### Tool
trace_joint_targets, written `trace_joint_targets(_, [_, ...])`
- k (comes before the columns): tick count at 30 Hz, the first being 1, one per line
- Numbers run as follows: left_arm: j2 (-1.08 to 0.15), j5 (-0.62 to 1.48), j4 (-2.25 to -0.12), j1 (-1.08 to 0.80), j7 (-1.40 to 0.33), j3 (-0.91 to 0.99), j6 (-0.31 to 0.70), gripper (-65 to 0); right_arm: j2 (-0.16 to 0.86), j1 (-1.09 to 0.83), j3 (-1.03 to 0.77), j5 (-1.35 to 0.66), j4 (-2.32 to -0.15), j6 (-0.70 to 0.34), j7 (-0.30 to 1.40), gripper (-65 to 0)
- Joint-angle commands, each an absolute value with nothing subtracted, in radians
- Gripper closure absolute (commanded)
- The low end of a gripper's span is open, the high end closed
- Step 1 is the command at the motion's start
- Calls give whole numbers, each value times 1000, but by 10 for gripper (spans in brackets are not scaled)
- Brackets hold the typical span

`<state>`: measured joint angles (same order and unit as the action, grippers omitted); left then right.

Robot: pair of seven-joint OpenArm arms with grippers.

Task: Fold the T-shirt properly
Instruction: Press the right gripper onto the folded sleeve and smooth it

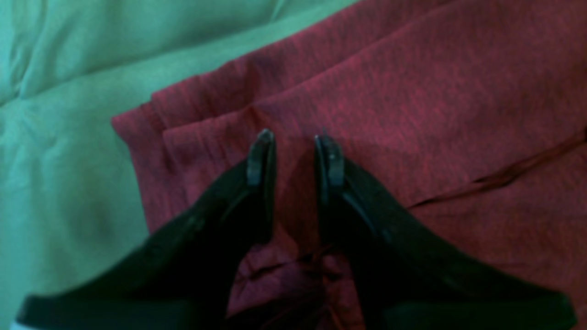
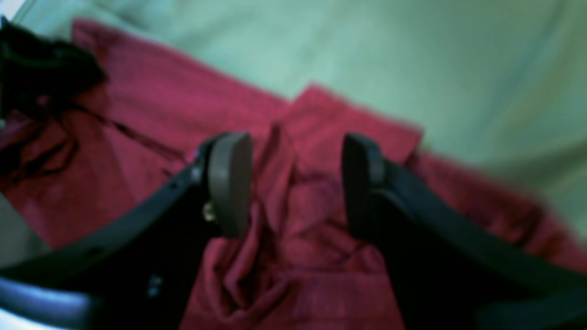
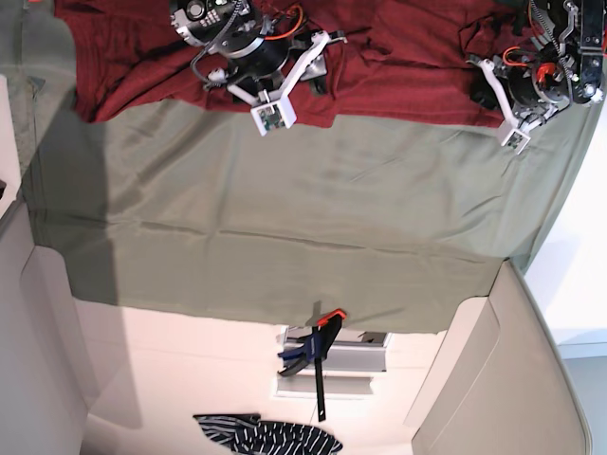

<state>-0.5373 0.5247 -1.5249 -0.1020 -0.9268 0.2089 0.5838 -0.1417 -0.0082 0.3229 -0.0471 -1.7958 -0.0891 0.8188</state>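
Now left hand, right hand gape over T-shirt.

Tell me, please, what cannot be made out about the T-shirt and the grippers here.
- T-shirt: the base view's top edge cuts off its outline.
- left gripper: the left wrist view is dim; whether it pinches cloth is unclear.
- right gripper: the right wrist view is blurred; contact with the cloth is unclear.

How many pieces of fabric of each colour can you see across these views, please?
Red T-shirt: 1
Green cloth: 1
Black-and-white striped fabric: 1
Total: 3
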Motion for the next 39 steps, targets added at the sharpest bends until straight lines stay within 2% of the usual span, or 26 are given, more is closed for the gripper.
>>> trace_joint_targets(1, [-557,534,-1538,-89,-916,217,587,-183,-152,2,311,-52,-1803,-70,797,-296])
trace_joint_targets(13, [-556,534,-1538,-89,-901,217,587,-183,-152,-42,241,-75,-1793,-48,775,-294])
trace_joint_targets(20, [-556,535,-1538,-89,-900,217,587,-183,-152,-33,136,-139,-1745,-50,726,-294])
trace_joint_targets(30, [-502,534,-1538,-89,-897,217,588,-183,-152,98,104,-223,-1536,-107,707,-294])
trace_joint_targets(35, [-475,534,-1538,-89,-897,217,588,-183,-152,110,105,-244,-1528,-119,707,-294])
trace_joint_targets(39, [-474,534,-1538,-89,-893,217,588,-183,-152,110,105,-297,-1528,-174,708,-294])
